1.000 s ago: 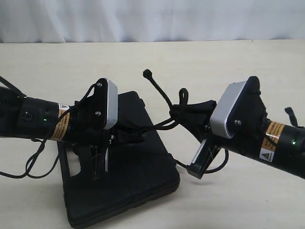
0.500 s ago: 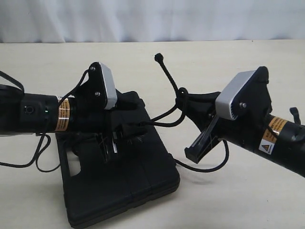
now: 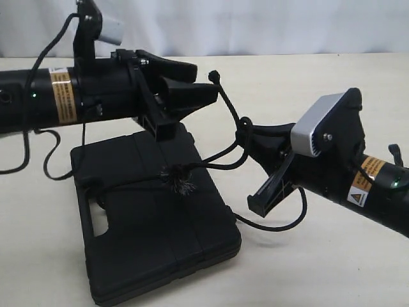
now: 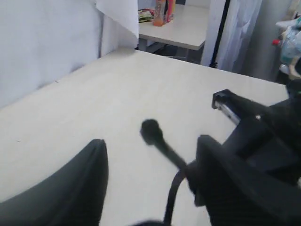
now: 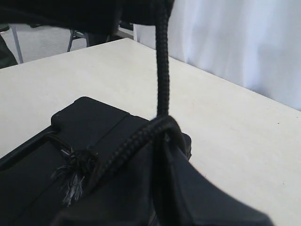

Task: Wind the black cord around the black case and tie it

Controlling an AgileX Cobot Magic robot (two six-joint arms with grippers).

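The right gripper has its jaws shut, with the black cord looped about its fingertips. From those fingertips one strand climbs steeply to a small knobbed end, which sits in the air just beside the tips of the left gripper. That gripper is held well above the table, its jaws spread wide and gripping nothing; its wrist view shows the knobbed end between the two fingers but touching neither. A second strand runs from the right gripper's finger down onto the black case, where the cord's frayed knot lies on the lid near the middle, and a thin line of cord carries on across the lid toward the side with the handle slot. Another slack loop of cord lies on the table between the case's near corner and the right gripper. The case lies flat on the pale tabletop below the left arm and just beside the right gripper, lid up, with the cord laid across it. A white curtain closes off the far edge of the table.
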